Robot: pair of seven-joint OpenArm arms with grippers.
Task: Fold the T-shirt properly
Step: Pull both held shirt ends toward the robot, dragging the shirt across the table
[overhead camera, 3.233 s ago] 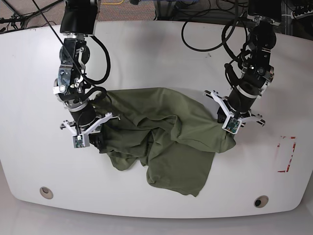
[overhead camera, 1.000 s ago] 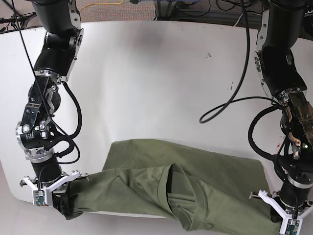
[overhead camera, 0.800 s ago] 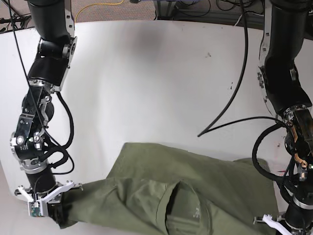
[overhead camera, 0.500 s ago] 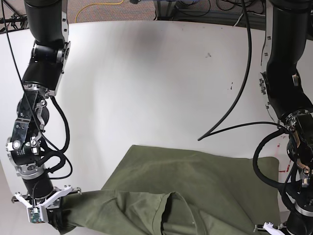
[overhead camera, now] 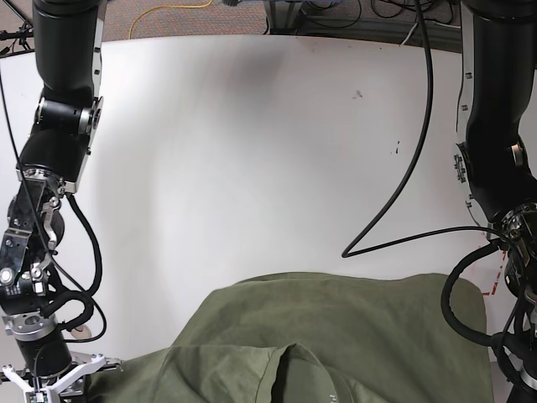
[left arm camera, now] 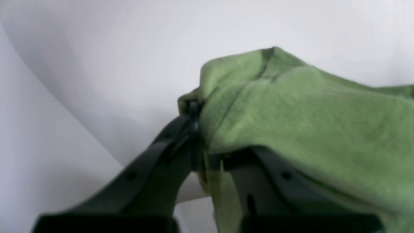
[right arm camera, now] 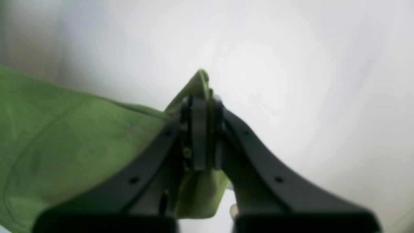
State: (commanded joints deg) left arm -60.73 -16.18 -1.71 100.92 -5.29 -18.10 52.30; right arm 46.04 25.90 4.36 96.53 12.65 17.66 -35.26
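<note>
Grippers both pinched tight on T-shirt (overhead camera: 352,336) edges: left gripper (left arm camera: 197,129), right gripper (right arm camera: 200,129); no writing legible

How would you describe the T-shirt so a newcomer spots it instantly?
Start at the white table and look to its near edge between the two black arms. The T-shirt is the olive-green cloth spread there, the only soft, coloured thing, pinched by both grippers.

Both of your arms are built of glossy black cylindrical segments with silver metal joints, and loose black cables loop beside them. Each end effector, left (left arm camera: 197,129) and right (right arm camera: 200,129), has two matte black curved fingers dotted with small screw holes (slightly blurred). White brackets sit at the right wrist (overhead camera: 50,382).
</note>
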